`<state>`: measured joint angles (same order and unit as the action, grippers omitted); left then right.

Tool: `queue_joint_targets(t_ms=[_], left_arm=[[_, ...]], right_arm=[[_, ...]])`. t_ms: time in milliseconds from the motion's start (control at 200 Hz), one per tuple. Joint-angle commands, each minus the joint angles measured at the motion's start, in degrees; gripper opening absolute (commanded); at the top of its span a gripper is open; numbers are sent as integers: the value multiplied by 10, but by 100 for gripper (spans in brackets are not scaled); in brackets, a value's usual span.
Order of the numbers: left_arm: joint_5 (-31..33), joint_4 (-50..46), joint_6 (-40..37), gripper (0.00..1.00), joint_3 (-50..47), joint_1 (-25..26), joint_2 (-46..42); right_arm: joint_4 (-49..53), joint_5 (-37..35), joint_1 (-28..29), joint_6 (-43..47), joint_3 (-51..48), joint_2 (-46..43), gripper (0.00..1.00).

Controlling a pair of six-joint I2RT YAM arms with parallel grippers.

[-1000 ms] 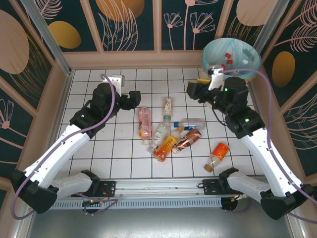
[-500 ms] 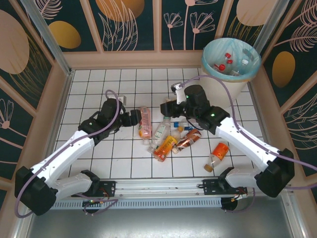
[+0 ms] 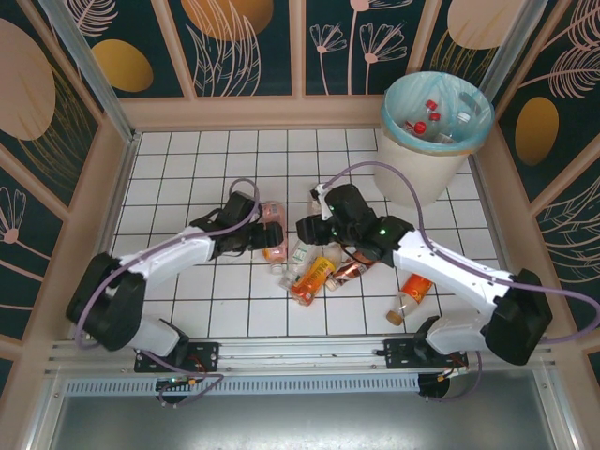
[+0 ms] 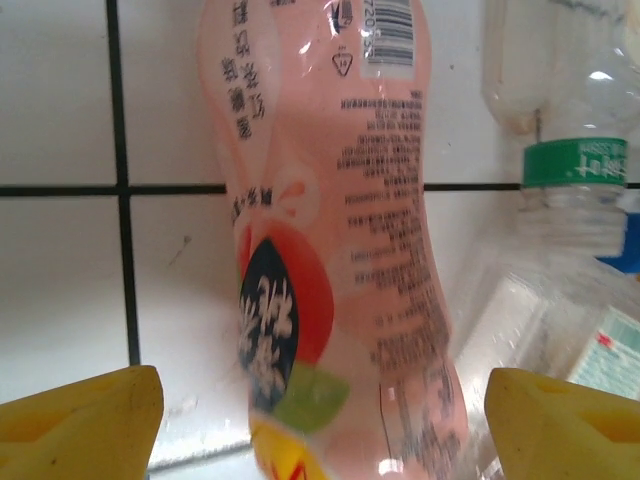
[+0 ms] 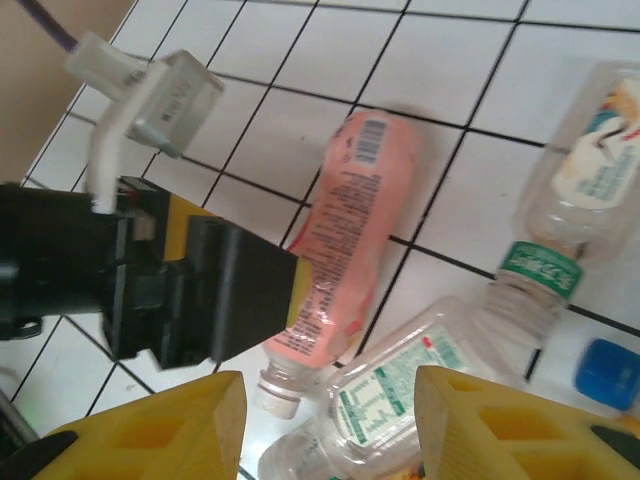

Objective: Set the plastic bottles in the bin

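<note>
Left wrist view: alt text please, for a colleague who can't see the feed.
A pink-labelled plastic bottle lies on the white tiled table, straddled by the open left gripper, whose yellow tips stand clear of it on both sides. A clear bottle with a green band lies beside it at the picture's right.

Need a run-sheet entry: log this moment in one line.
left gripper open, astride pink bottle | right gripper half open, over clear bottle | bin holds bottles

The bin [image 3: 419,176] stands in the far right corner of the table [image 3: 169,178], with a few loose bottles [image 3: 419,127] inside it. A heap of bottles [image 3: 314,272] lies at the middle of the table, and a single bottle [image 3: 412,291] lies to its right, nearer the front edge.
</note>
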<state>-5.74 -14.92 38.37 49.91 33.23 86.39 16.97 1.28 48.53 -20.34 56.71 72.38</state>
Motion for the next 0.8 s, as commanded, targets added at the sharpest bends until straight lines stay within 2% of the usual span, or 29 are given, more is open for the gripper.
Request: queue_joint_targets(t_ms=[0,70,240,420,600,796], left_arm=[[11,15,-26,83,49,1,44],[23,12,-31,83,55,1,76],[6,26,-30,79,90,0,150],[19,35,-14,70,93,-3,164],[47,42,7,63,78,-20,122],[85,64,58,64,79,-34,-45]], right_arm=[[-1,-66,-1,-8,-13,-58,48],[7,-83,-2,-8,-20,-83,48],[22,-113,-6,-10,-35,-121,49],[29,-116,-8,-8,-38,-126,49],[20,-117,-9,8,-32,-116,49],[-47,-97,-8,45,-17,-109,49]])
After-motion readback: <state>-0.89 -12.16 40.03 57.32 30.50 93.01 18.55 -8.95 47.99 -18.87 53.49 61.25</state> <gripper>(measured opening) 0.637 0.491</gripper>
